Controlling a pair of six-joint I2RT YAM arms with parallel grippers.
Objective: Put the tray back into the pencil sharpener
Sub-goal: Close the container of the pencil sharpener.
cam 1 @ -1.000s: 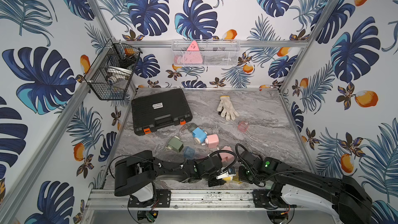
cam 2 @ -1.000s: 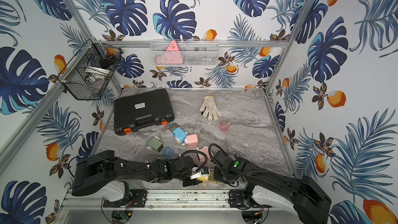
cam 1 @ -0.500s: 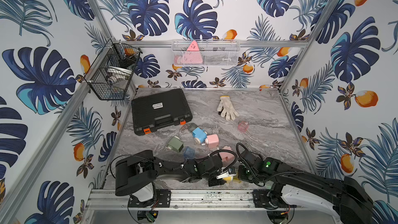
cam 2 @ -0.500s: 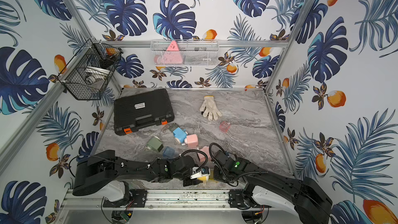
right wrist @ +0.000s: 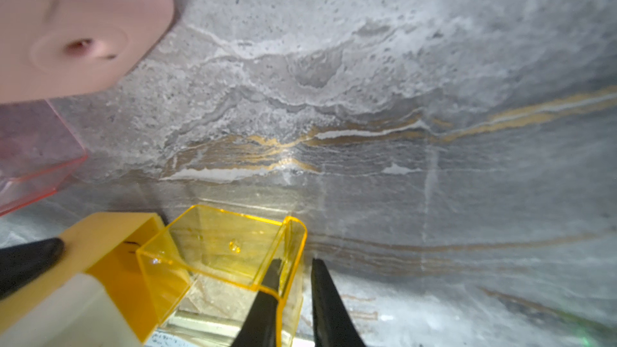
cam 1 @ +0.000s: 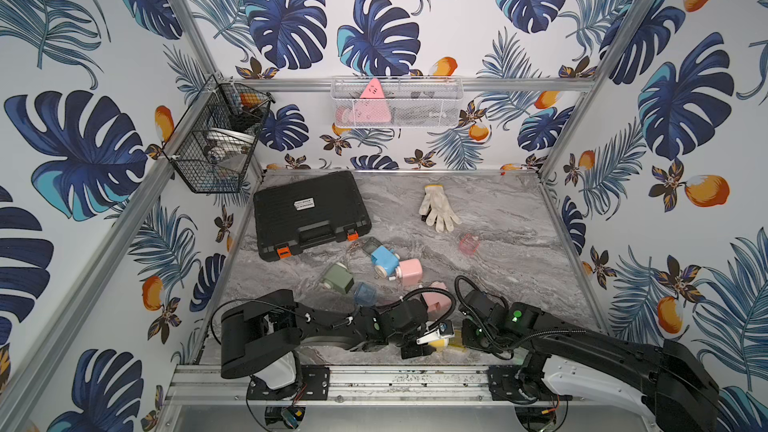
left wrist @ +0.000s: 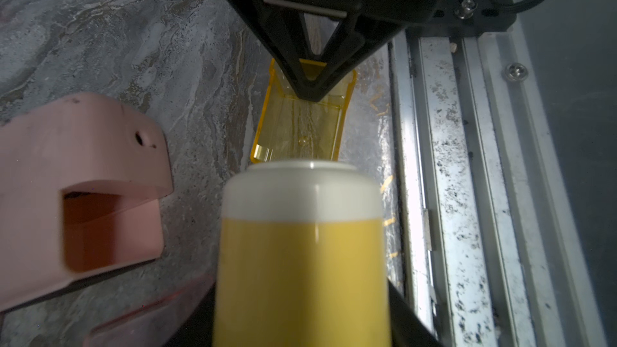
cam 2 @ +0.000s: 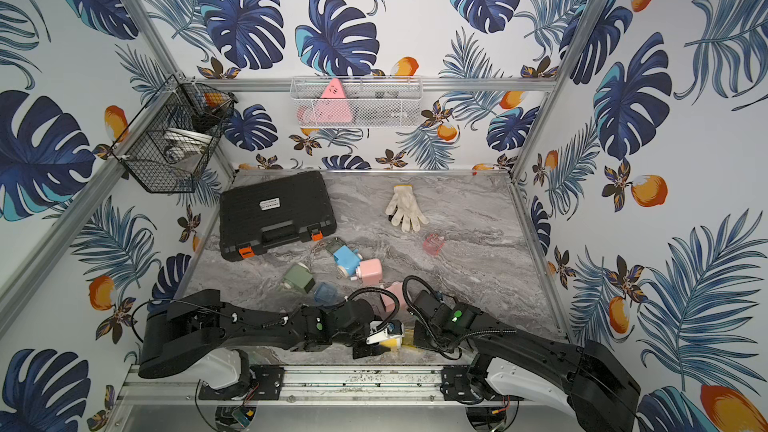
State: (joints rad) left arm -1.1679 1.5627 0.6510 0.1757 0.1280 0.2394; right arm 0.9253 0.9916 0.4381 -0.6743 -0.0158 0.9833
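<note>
Robot lab test cell, not a lived-in room: a box of silver aluminium-profile frame (cam 1: 519, 84), panels covered in blue tropical-leaf wallpaper (cam 1: 291, 27), and a grey marble-pattern tabletop (cam 1: 498, 251). The left black robot arm (cam 1: 324, 326) and right black robot arm (cam 1: 582, 342) are mounted on a slotted metal rail (cam 1: 395, 380) at the front edge. A black wire basket (cam 1: 212, 147) and a white mesh basket (cam 1: 399, 108) hang off the frame.

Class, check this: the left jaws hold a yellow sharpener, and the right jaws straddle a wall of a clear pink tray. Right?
No: the tray is clear yellow, not pink, as the right wrist view shows. The left jaws do hold the yellow sharpener; the right jaws straddle one wall.
</note>
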